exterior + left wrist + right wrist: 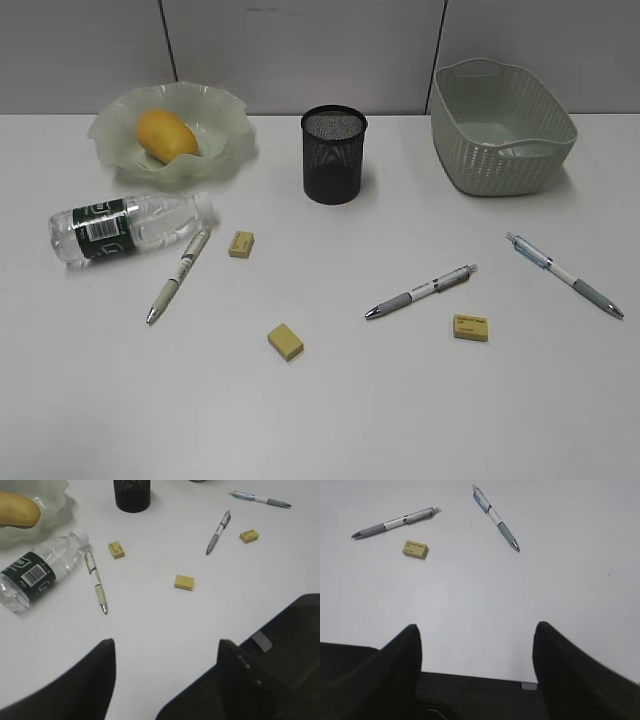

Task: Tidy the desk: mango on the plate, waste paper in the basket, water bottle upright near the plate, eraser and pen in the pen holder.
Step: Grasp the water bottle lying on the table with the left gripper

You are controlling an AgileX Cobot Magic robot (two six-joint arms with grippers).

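On the white table (330,420), the mango (167,134) sits on the plate (225,125) while the water bottle (125,228) lies on its side just in front. Both tools, left (162,680) and right (476,672), hang released over bare tabletop. Righting the bottle calls for a mid-body grip, clear of the pen (178,273) touching its cap.

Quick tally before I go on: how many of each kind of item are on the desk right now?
Pens: 3
Erasers: 3
Water bottle: 1, lying down
Mango: 1, on the plate
Plate: 1
Pen holder: 1
Basket: 1
Total: 11
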